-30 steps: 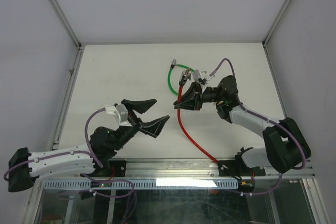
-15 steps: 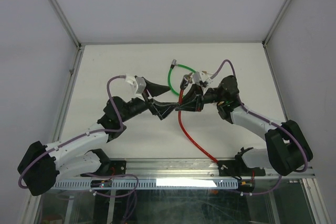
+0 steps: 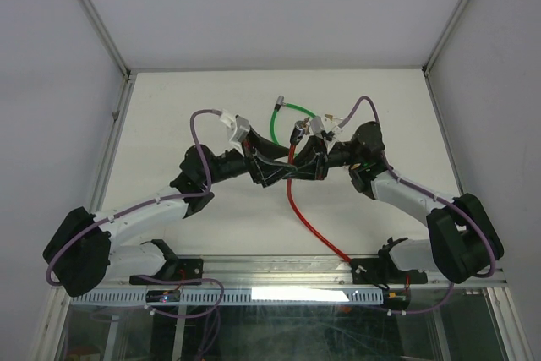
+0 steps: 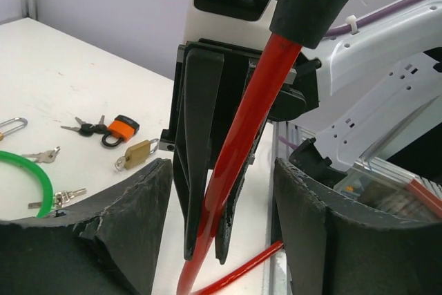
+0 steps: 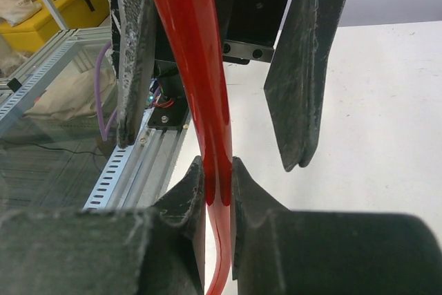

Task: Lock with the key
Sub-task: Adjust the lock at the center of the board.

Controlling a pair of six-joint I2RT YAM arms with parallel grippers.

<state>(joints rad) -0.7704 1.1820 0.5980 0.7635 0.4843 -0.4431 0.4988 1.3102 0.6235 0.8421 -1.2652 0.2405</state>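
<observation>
Your right fingers (image 5: 254, 202) are clamped on the red cable (image 5: 200, 101). Your left fingers (image 4: 128, 205) stand apart, one on either side of it. Keys (image 4: 84, 128) lie on the table (image 4: 55, 74) beyond the left finger.

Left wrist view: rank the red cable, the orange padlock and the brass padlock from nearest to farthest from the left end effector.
1. red cable, between the fingers of the left end effector.
2. brass padlock, ahead and to the left.
3. orange padlock, just behind the brass one.
</observation>
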